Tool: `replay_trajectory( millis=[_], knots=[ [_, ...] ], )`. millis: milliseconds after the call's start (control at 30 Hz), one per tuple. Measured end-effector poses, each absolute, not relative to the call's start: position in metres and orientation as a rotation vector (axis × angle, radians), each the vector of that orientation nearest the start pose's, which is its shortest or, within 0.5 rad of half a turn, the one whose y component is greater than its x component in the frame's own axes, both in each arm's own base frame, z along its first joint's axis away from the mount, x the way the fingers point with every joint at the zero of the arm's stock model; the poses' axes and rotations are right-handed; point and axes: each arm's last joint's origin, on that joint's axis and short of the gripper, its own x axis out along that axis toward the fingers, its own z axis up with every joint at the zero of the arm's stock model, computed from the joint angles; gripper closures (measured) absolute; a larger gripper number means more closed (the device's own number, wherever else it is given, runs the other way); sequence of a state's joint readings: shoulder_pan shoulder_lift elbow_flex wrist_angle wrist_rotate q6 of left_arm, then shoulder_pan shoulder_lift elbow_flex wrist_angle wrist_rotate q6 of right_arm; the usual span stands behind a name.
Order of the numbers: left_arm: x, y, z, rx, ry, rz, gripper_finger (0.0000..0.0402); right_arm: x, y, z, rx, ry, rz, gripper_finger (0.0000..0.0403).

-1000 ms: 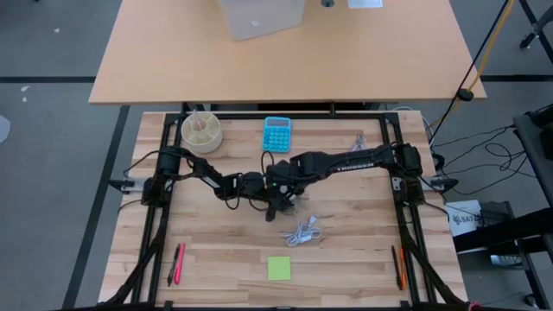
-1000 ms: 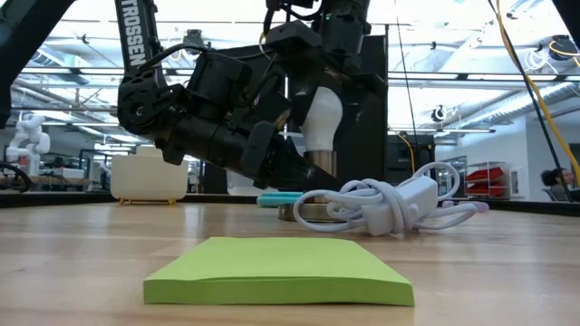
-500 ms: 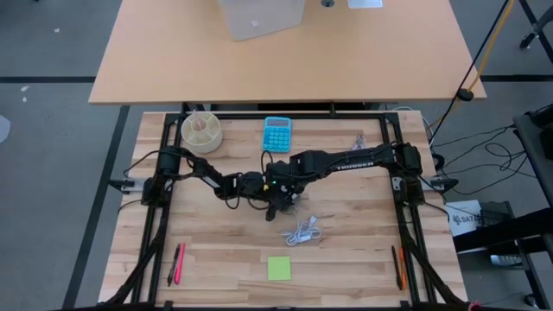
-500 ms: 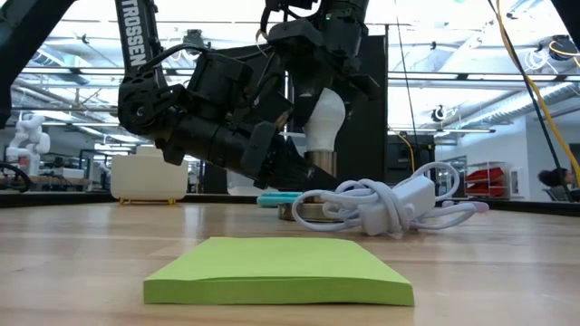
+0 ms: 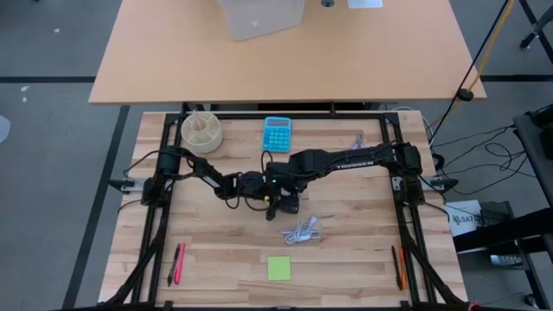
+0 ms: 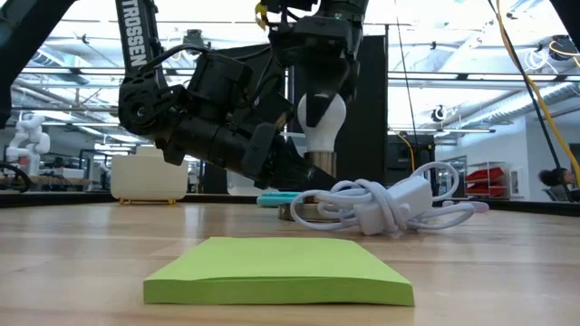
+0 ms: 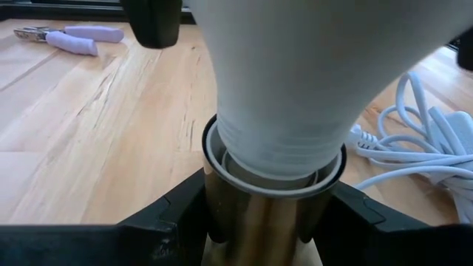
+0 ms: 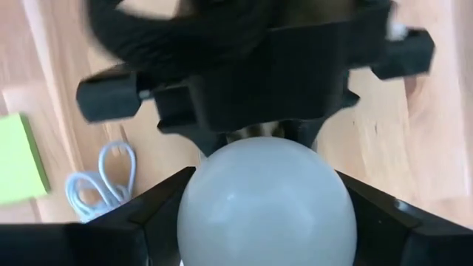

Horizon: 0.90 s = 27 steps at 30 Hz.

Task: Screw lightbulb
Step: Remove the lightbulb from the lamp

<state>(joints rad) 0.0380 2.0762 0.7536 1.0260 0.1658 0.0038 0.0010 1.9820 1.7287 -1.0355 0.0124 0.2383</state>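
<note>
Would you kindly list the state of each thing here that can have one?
lightbulb: upright, base seated in the socket, globe gripped.
socket: upright, clamped by the left gripper.
right gripper: shut on the lightbulb from above.
white cable: coiled, lying loose on the table.
sticky notes: flat, untouched.

wooden table (image 5: pixel 346 242): calculator (image 5: pixel 277 134), cable (image 5: pixel 301 231), green notepad (image 5: pixel 279 268), perhaps pens (image 5: pixel 177 263).

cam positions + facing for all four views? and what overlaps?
High: overhead, straight down on table; both arms.
Low: tabletop height, across sticky notes; arms drop in.
Left wrist: left end effector gripping brass socket.
Right wrist: right end effector around lightbulb.
Shared: all show the lightbulb; white cable.
</note>
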Motion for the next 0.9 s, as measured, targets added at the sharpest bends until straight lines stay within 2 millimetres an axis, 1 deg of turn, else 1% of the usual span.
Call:
replay_trajectory(
  millis=[467,900],
  knots=[
    [0.3582,0.0089,0.0836,-0.021,0.295,-0.127,0.0204,0.4041,0.0002,0.2491,-0.211,1.288,0.15,0.0133],
    [0.3579,0.0088,0.0834,-0.023,0.296,-0.128,0.0204,0.4042,0.0,0.249,-0.506,1.258,0.357,0.0133]
  ],
)
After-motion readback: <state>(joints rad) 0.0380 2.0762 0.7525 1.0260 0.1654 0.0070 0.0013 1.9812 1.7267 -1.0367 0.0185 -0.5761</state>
